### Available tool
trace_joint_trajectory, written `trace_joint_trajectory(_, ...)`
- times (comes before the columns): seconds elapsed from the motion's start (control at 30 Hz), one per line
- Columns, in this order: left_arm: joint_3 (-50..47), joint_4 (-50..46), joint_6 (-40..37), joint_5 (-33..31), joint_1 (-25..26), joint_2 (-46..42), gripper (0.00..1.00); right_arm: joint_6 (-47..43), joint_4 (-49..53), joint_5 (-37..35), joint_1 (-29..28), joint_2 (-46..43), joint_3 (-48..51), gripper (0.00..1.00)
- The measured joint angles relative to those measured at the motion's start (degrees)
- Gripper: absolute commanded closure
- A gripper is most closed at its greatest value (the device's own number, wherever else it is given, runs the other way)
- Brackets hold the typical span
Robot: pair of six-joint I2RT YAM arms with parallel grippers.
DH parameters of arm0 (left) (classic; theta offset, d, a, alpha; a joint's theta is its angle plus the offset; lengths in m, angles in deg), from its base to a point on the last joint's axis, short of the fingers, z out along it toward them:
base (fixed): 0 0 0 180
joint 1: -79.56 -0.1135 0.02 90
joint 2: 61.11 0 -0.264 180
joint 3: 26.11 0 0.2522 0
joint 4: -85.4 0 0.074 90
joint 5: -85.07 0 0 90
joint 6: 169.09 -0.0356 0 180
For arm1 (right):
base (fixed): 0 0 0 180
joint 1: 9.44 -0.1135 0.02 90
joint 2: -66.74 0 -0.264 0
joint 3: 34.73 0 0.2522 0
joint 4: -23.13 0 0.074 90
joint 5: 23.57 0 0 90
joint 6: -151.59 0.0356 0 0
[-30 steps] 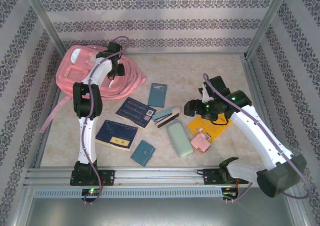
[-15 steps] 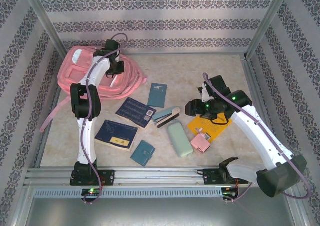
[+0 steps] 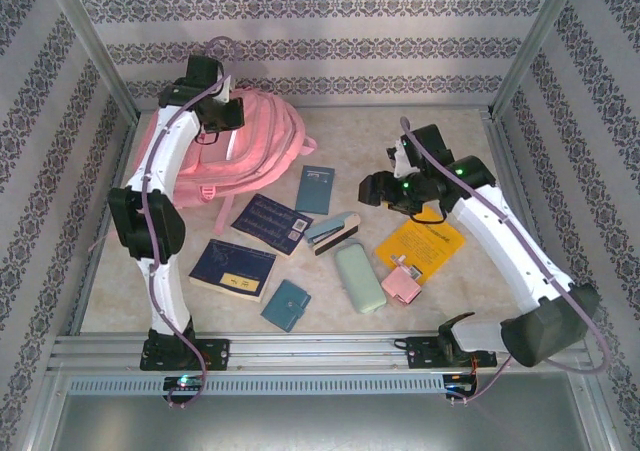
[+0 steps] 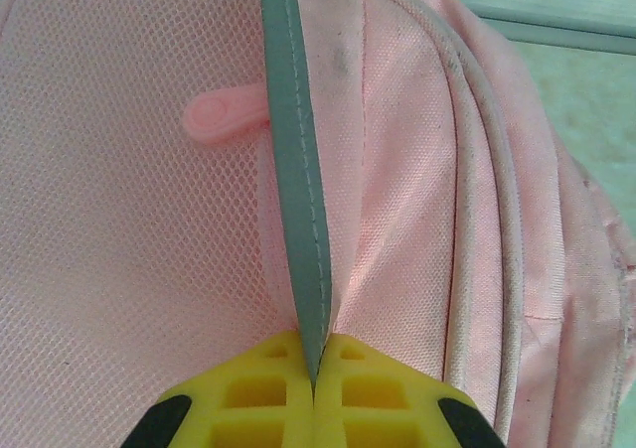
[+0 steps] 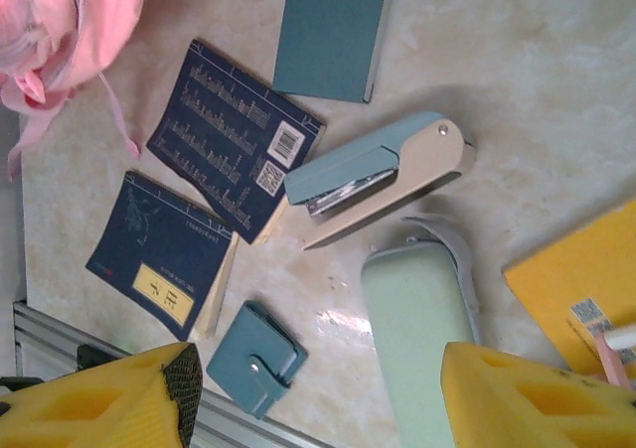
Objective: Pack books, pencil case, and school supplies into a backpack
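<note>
Pink fabric backpack [image 3: 250, 146], far left, lying front up; left gripper [image 4: 313, 373] pinched shut on its grey reflective strip [image 4: 293, 170]. Books [image 3: 272, 223], loose on the table [image 3: 400, 131] between the arms. Stapler [image 3: 333, 232] and mint pencil case [image 3: 360, 278], centre-right; the case's long axis runs near-to-far, nearward of the right gripper [image 3: 378, 189], whose jaws are spread and empty. Right arm nearer, so probably its pick.

I've got a pale marbled table [image 3: 450, 141], stapler [image 3: 332, 232] approx mid. Touching the stapler's left: navy book [image 3: 271, 222]. Further near-left: 2nd navy book [image 3: 233, 267] and clasp notebook [image 3: 286, 304]. Behind it: teal notebook [image 3: 316, 187]. Far-left behind: pink backpack [image 3: 255, 146]. Just near-right: mint pencil case [image 3: 359, 278]. Right: yellow book [image 3: 428, 249], pink item [image 3: 402, 286].
</note>
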Motion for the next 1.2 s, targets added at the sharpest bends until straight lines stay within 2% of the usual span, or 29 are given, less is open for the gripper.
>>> trace_joint_trajectory(0.3,-7.6,0.9,-1.8,9.4,4.6,-3.8,1.00,7.2,-6.7,3.0,2.8,9.4,-10.2,0.16)
trace_joint_trajectory(0.5,-12.0,2.0,-4.3,14.6,8.0,-5.7,1.00,12.7,-13.0,7.9,5.0,19.8,-15.1,0.17)
trace_joint_trajectory(0.73,-13.0,3.9,-4.6,18.1,8.0,-7.4,1.00,14.3,-15.7,9.6,6.1,32.0,-18.3,0.17)
trace_joint_trajectory(0.87,-13.7,4.9,-4.6,20.5,8.0,-7.7,1.00,15.8,-18.2,13.0,6.4,36.1,-18.3,0.28)
trace_joint_trajectory(0.93,-14.2,5.6,-4.5,21.2,8.0,-7.7,1.00,16.8,-20.2,14.9,6.3,37.3,-18.2,0.48)
trace_joint_trajectory(1.0,-14.6,6.0,-4.2,21.6,8.0,-7.7,1.00,17.8,-22.1,16.1,6.2,37.6,-18.1,0.75)
trace_joint_trajectory(1.07,-14.7,6.2,-3.9,21.6,8.0,-7.6,0.98,18.8,-23.6,16.7,6.0,37.6,-18.0,0.90)
trace_joint_trajectory(1.13,-14.7,6.3,-3.0,21.2,8.0,-7.6,0.75,20.2,-26.1,16.9,5.8,37.4,-17.1,0.99)
trace_joint_trajectory(1.17,-14.8,6.5,-2.0,20.9,8.0,-7.6,0.68,21.0,-27.6,17.0,5.8,37.0,-16.1,1.00)
trace_joint_trajectory(1.2,-15.1,7.0,-1.0,20.7,8.0,-7.7,0.66,21.9,-28.9,16.9,5.9,36.6,-14.9,1.00)
